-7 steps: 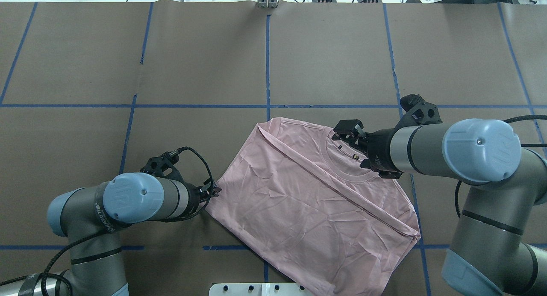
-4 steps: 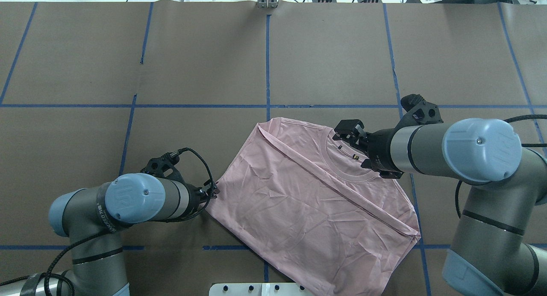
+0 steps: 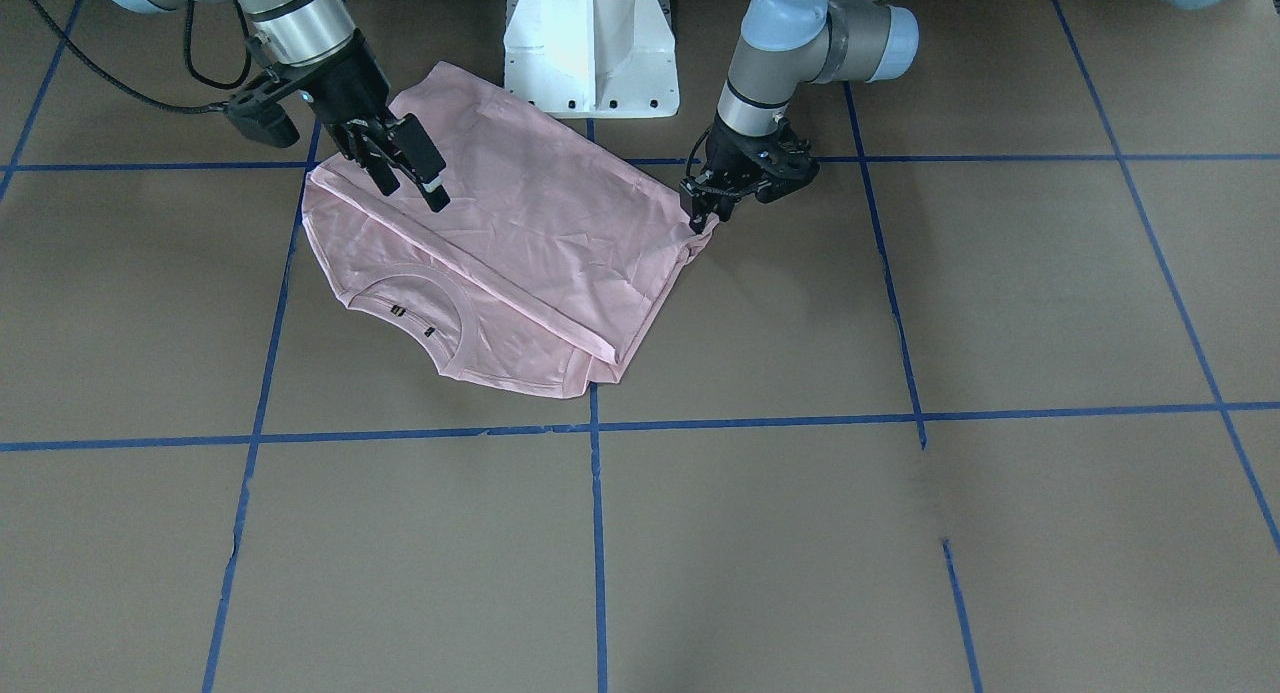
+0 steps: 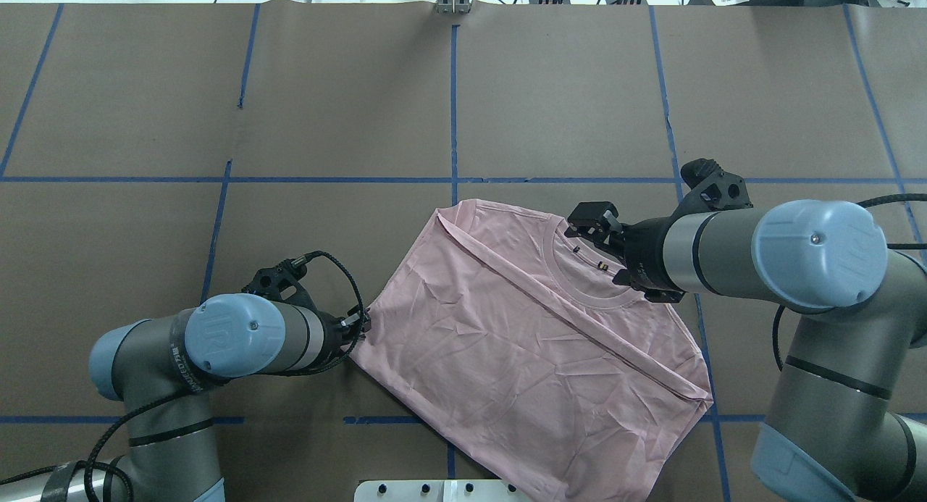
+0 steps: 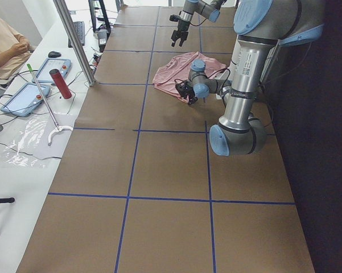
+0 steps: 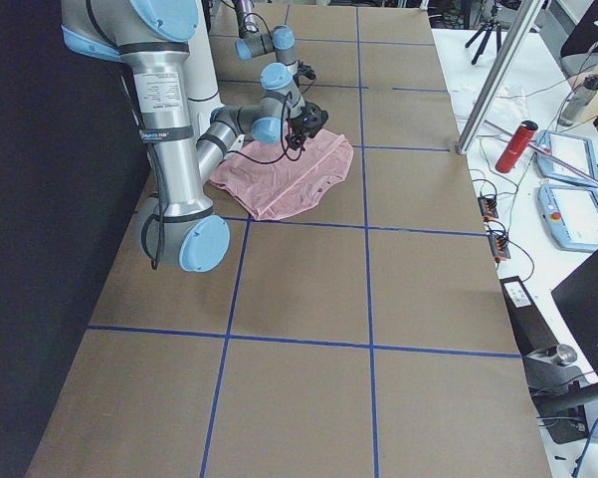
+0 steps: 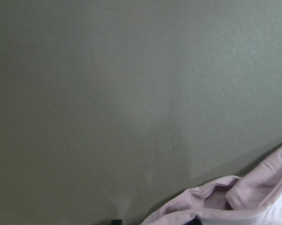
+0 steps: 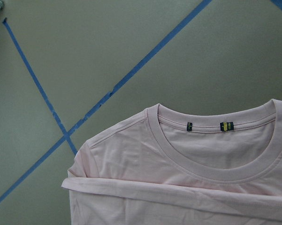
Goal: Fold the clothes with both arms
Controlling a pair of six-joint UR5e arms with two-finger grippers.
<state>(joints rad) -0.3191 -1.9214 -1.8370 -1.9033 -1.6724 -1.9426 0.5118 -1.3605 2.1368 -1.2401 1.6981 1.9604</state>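
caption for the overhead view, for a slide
Left end effector closes on a corner of the light pink short-sleeved T-shirt on the brown table; right end effector hovers open over its collar.

Blue tape lines [image 4: 326, 179] are crossing the brown counter [image 4: 347, 89]; beside it, a white desk [image 5: 20, 182] is carrying tablets [image 5: 50, 69] and a red bottle [image 5: 61, 83].

Robotics lab: tape-gridded table [image 4: 565, 89], teach pendants [image 5: 24, 98], person [image 5: 4, 42] at side bench [image 5: 11, 176].
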